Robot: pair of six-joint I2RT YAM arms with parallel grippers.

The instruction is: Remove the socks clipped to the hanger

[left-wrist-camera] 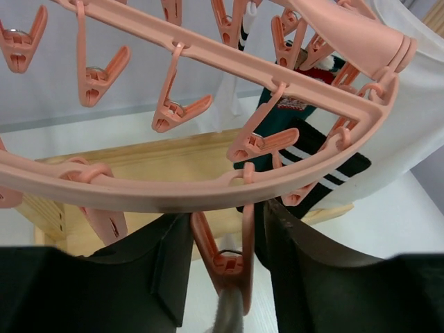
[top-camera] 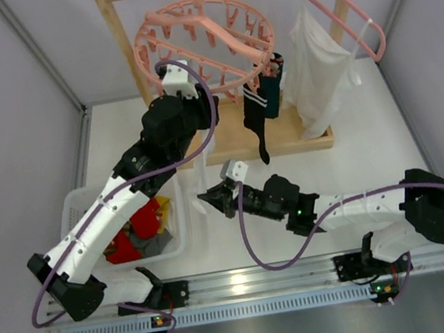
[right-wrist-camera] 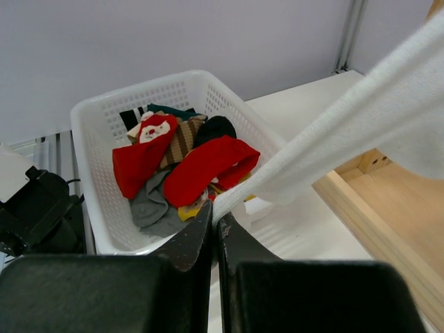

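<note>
The round pink hanger (top-camera: 202, 39) hangs from the wooden rack's bar. My left gripper (top-camera: 177, 79) is raised to its near rim. In the left wrist view its jaws (left-wrist-camera: 223, 215) press on both arms of a pink clip (left-wrist-camera: 232, 260), which still grips the top of a pale sock (left-wrist-camera: 229, 316). My right gripper (top-camera: 210, 199) is shut on the lower end of that white sock (top-camera: 203, 157), stretched taut in the right wrist view (right-wrist-camera: 347, 132). A black striped sock (top-camera: 258, 114) and a dark teal sock (top-camera: 272, 91) hang clipped at the ring's right.
A white basket (top-camera: 71, 203) at the left holds several removed socks, red, grey and striped (right-wrist-camera: 208, 166). A large white garment (top-camera: 316, 67) hangs on a plain pink hanger (top-camera: 349, 7) at the right. The wooden rack base (top-camera: 285, 135) lies behind my right gripper.
</note>
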